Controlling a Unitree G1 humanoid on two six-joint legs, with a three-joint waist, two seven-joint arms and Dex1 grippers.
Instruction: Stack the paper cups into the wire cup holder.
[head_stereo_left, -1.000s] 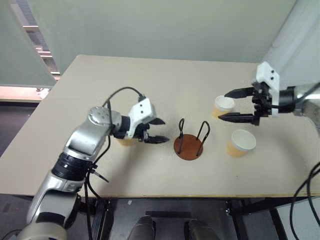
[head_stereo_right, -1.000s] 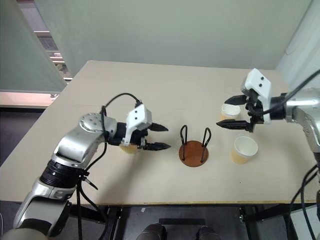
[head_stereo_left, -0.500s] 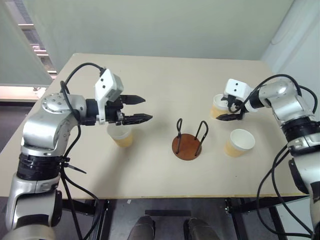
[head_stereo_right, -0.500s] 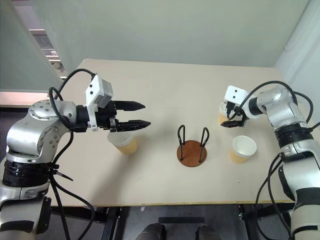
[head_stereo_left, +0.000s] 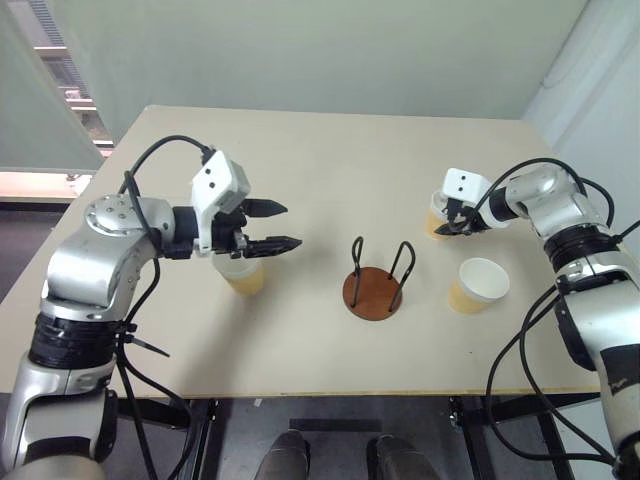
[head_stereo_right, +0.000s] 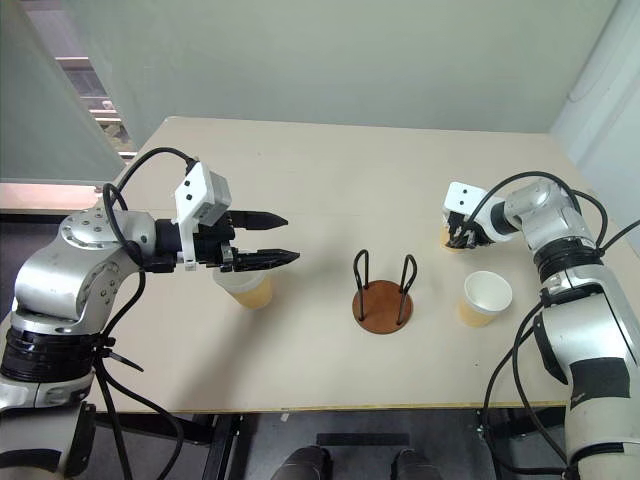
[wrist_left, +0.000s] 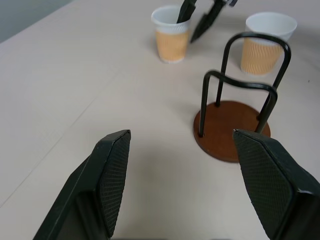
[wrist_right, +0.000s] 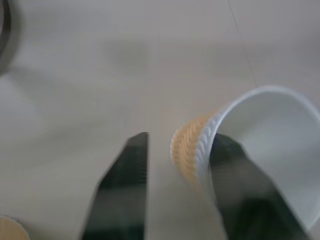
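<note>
My right gripper (wrist_right: 172, 190) has dropped onto the far paper cup (wrist_right: 250, 150), one finger inside, one outside, still open around its ribbed wall. My left gripper (wrist_left: 192, 185) gapes empty.

My table (head_stereo_left: 330, 170) is pale beige. On it: the wire cup holder (head_stereo_left: 374, 290) at centre, one paper cup (head_stereo_left: 243, 273) centre-left, two paper cups (head_stereo_left: 474, 285) (head_stereo_left: 436, 216) centre-right.

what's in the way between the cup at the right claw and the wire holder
Nothing visible. The table is bare between the far-right paper cup, where the right claw straddles the wall, and the wire cup holder. The second cup stands off that line.
</note>
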